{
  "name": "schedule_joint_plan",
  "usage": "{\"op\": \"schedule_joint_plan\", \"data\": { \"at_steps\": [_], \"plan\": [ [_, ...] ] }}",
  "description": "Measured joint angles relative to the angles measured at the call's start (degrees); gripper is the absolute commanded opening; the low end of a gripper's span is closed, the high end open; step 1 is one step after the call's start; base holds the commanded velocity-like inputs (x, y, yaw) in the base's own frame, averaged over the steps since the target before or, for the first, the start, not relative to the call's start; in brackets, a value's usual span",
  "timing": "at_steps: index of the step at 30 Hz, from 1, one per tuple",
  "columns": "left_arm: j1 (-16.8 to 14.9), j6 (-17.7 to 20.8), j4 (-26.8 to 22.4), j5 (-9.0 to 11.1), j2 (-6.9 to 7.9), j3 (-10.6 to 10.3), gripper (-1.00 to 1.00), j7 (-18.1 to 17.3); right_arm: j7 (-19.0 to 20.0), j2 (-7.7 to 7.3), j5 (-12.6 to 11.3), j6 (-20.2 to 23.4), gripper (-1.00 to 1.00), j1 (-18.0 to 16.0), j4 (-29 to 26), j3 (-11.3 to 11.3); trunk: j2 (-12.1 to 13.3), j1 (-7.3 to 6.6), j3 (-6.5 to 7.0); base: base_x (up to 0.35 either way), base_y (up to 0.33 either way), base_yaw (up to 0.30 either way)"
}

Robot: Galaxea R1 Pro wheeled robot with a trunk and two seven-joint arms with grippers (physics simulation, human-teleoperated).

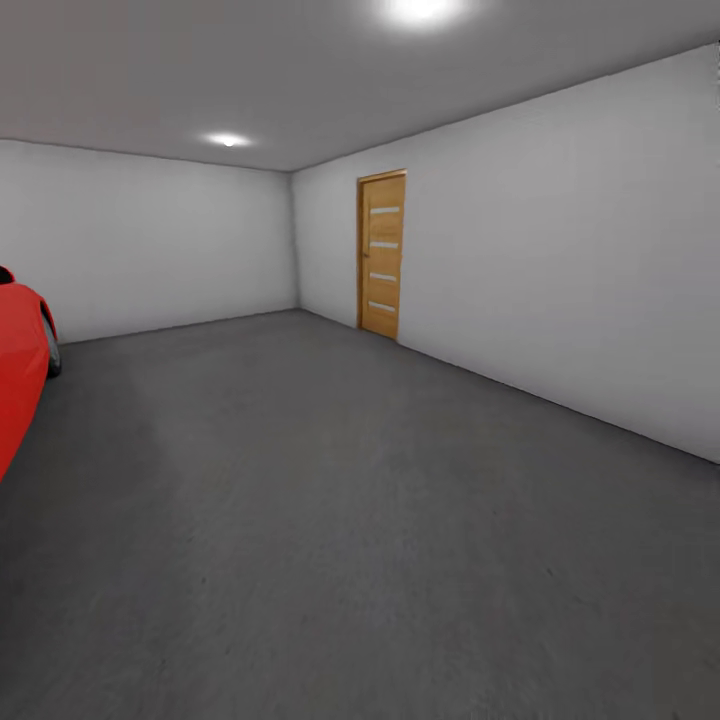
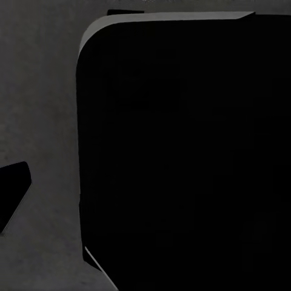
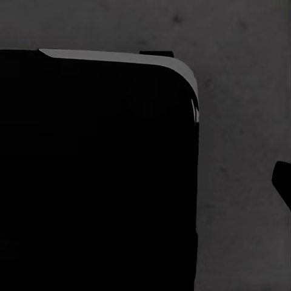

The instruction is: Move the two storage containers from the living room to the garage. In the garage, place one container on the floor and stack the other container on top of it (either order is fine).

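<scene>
Head view: garage with dark grey floor (image 1: pixel 330 560) filling the lower frame, red car (image 1: pixel 18 375) at the left edge, wooden door (image 1: pixel 383 254) with four pale slats in the white wall (image 1: pixel 560 290) right of centre, two round ceiling lights (image 1: pixel 228 140) at the top. Wrist views: same grey floor beneath a large black rounded body (image 2: pixel 182 151), its pale edge along the upper frame. Jaws' state: cannot tell. No writing legible.
</scene>
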Motion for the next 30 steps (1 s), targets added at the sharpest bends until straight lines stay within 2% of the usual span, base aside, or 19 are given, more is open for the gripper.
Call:
{"op": "schedule_joint_plan", "data": {
  "at_steps": [5, 7, 11, 15, 30],
  "plan": [
    [0.0, 0.61, -0.06, 0.82, -0.06, -0.05, 1.0, 0.37, 0.0, 0.18, 0.19, 0.57, 1.0, -0.01, 0.0, 0.28, 0.0, -0.01, 0.0, 0.311, 0.0, -0.006],
    [-0.02, 0.65, -0.11, 2.15, -0.07, -0.07, 1.0, 0.37, 0.0, 0.2, 0.2, 0.68, 1.0, -0.01, 0.0, 0.34, 0.0, -0.01, 0.0, 0.322, 0.0, -0.001],
    [0.0, 0.14, -0.31, 6.73, 0.31, -0.13, 1.0, 0.17, 0.0, 0.01, 0.33, 0.57, 1.0, -0.01, -0.03, 0.41, 0.0, -0.01, 0.0, 0.323, 0.0, 0.0],
    [0.0, -0.05, -0.33, 8.68, 0.46, -0.13, 1.0, 0.15, 0.12, -0.04, 0.36, 0.59, 1.0, -0.01, -0.03, 0.43, 0.0, -0.01, 0.0, 0.324, 0.0, 0.0],
    [0.0, -0.05, -0.34, 11.05, 0.66, -0.09, 1.0, 0.18, 0.01, -0.08, 0.34, 0.61, 1.0, -0.01, -0.02, 0.51, 0.0, -0.01, 0.0, 0.324, 0.0, 0.0]
  ]
}}
